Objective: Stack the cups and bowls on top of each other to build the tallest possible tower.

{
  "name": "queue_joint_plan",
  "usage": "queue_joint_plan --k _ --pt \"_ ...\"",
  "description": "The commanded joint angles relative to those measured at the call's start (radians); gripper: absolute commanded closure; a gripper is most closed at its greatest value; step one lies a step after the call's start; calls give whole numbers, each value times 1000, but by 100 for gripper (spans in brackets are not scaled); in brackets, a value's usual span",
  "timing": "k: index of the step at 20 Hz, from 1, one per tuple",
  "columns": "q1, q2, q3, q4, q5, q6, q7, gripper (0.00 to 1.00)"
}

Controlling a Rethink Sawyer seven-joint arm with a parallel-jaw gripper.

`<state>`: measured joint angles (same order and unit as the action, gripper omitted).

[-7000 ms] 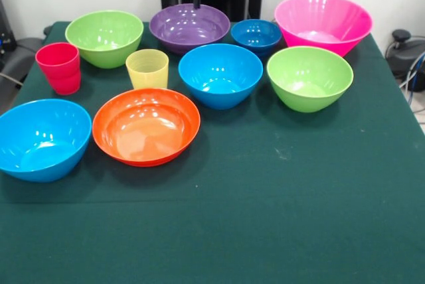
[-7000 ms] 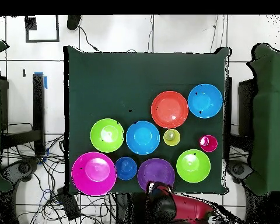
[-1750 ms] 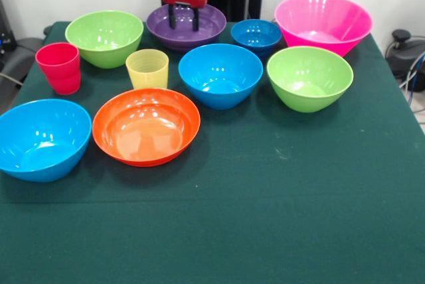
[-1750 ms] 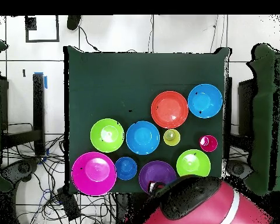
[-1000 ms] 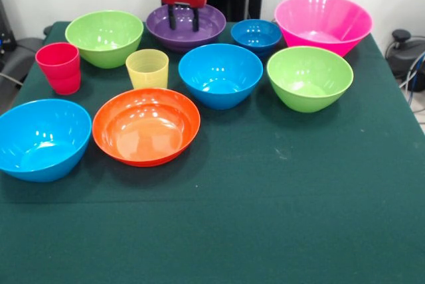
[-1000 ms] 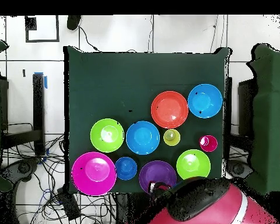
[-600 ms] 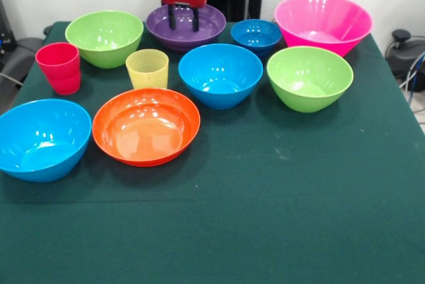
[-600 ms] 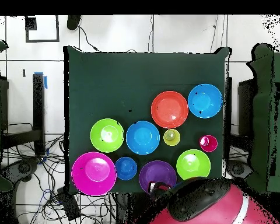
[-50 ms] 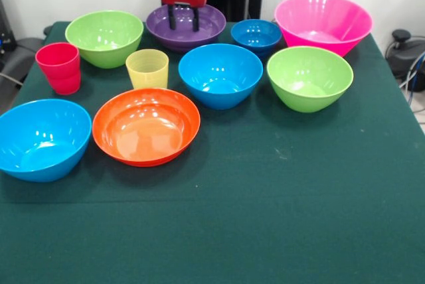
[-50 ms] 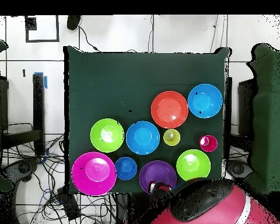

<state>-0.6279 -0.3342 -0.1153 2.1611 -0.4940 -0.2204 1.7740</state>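
While its two fingers stand apart, the hand hangs open inside the purple bowl. No bowls or cups are stacked on the table.

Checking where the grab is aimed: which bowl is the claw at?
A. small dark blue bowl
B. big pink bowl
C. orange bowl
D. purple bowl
D: the claw hangs with its two dark fingers spread over the far rim of the glossy purple plastic bowl.

front: low, across table | overhead: high, straight down; both share whole tabletop
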Motion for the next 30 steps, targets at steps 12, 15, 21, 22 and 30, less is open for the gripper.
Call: queue_joint_plan --k 12,15,21,22,30 --pt "-10 99 219 -287 -1 -64 110 0" --pt "-12 101 223 -294 -1 -59 108 0" --pt "-15 105 232 -318 -18 -68 97 0" --pt "-15 105 232 -321 -21 -71 96 0" --pt "-28 103 253 -343 -46 -56 92 0"
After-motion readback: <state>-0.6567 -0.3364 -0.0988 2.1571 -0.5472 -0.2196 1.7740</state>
